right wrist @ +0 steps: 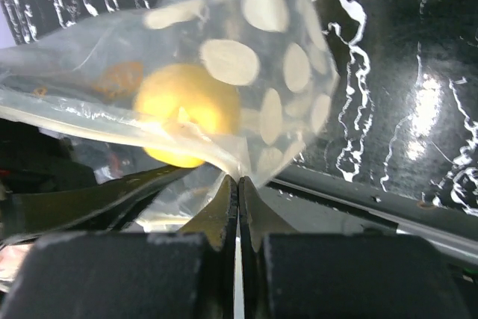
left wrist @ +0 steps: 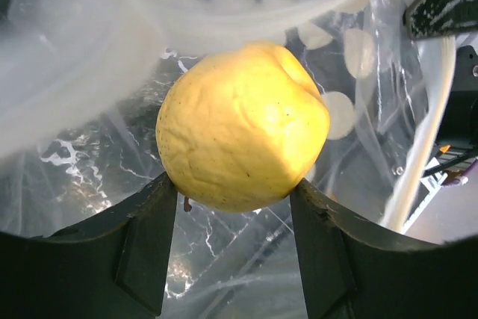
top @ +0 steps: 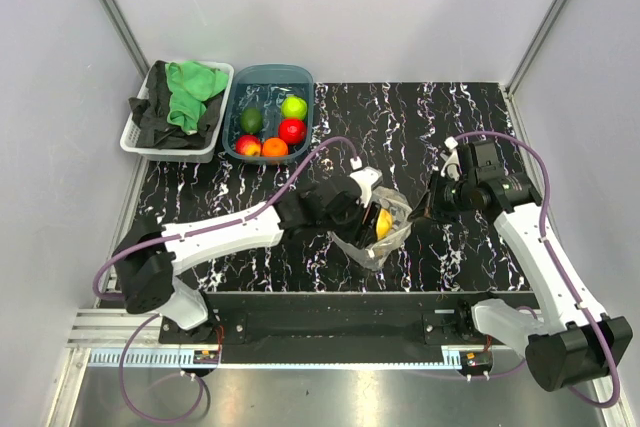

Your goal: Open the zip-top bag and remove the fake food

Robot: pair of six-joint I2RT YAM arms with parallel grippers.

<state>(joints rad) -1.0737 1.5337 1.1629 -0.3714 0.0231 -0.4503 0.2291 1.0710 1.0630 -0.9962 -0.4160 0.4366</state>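
Observation:
The clear dotted zip-top bag (top: 385, 232) lies open at the table's middle. My left gripper (left wrist: 233, 193) reaches inside it and is shut on a yellow fake fruit (left wrist: 243, 125), which shows in the top view (top: 383, 222) and through the plastic in the right wrist view (right wrist: 187, 106). My right gripper (right wrist: 238, 181) is shut on the bag's edge (right wrist: 261, 102) at its right side and holds it up. Lime green (top: 294, 106), red (top: 292, 130), orange (top: 274, 147), dark green (top: 251, 119) and peach-red (top: 248, 145) fruits lie in the teal tub (top: 268, 75).
A white basket (top: 136, 137) with green and black cloths stands at the back left beside the tub. The black marbled table top (top: 440, 107) ends at a metal rail (top: 330, 299) in front. Cables loop over both arms.

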